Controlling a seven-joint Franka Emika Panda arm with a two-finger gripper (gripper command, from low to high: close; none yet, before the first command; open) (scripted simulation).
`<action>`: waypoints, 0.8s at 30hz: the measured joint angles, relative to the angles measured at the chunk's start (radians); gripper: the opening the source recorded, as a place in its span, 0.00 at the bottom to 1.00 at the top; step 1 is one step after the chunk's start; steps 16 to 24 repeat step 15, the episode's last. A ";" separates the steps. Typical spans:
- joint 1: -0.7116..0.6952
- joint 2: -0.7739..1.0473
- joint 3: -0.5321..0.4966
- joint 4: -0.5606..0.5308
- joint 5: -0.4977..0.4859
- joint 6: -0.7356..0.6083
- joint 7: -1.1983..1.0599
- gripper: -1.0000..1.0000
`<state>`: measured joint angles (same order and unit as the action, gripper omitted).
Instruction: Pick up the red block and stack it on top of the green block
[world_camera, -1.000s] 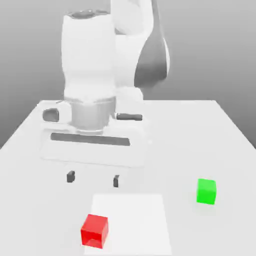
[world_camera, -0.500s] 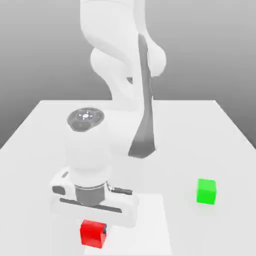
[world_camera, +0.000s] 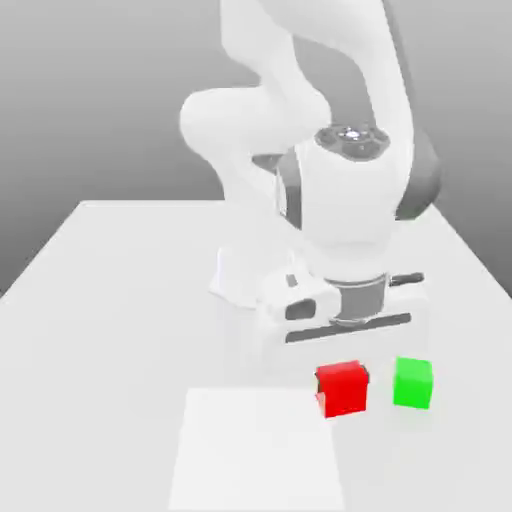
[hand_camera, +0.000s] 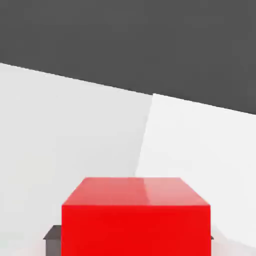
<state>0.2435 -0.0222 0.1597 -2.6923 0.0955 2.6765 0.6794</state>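
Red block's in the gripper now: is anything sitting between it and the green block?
Nothing visible does. In the exterior view the red block, held in the gripper, sits just to the exterior view's left of the green block, with a narrow bare strip of table between them.

Surface (world_camera: 120, 300): white, flat, wide; far edge against a grey backdrop; seen from the hand view (hand_camera: 65, 130) as pale ground under a dark band.
Sheet (world_camera: 255, 450): paler white rectangle, flat on the surface near its front edge; in the hand view (hand_camera: 200, 150) a brighter patch with a straight border.
Green block (world_camera: 413, 383): resting on the surface, toward the exterior view's right, just beyond the sheet's right corner.
Arm base: standing at the far middle of the surface.
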 joint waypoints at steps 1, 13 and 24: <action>0.035 -0.020 0.014 -0.018 0.000 -0.003 -0.012 0.00; 0.149 0.119 0.077 -0.094 -0.189 0.202 0.066 1.00; 0.149 0.119 0.077 -0.094 -0.189 0.202 0.066 1.00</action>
